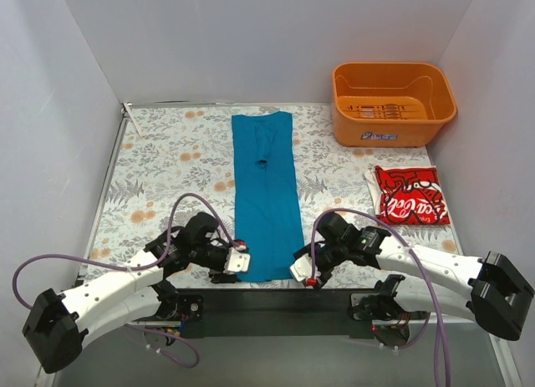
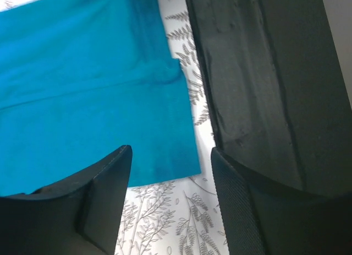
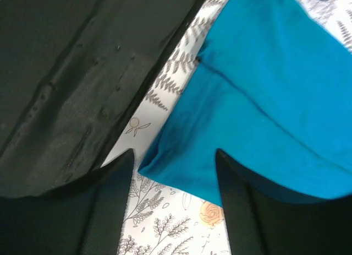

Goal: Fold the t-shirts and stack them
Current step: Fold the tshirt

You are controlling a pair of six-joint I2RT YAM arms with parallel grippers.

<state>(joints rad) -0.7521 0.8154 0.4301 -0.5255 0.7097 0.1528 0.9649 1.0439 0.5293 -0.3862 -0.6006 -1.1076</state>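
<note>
The teal-blue t-shirt point(image 1: 266, 195) lies folded into a long narrow strip down the middle of the table, collar end far, hem near. My left gripper point(image 1: 241, 264) is open at its near left corner. In the left wrist view that corner of the teal cloth point(image 2: 82, 90) lies flat between the spread fingers point(image 2: 104, 200). My right gripper point(image 1: 301, 272) is open at the near right corner, and the teal corner point(image 3: 264, 90) sits between its fingers point(image 3: 247, 211), touching neither. The red t-shirt point(image 1: 410, 195) with white lettering lies folded at the right.
An orange plastic basket point(image 1: 393, 103) stands at the back right corner. The floral tablecloth point(image 1: 167, 161) covers the table. A black bar point(image 1: 276, 302) runs along the near edge, close behind both grippers. White walls enclose the left, back and right sides.
</note>
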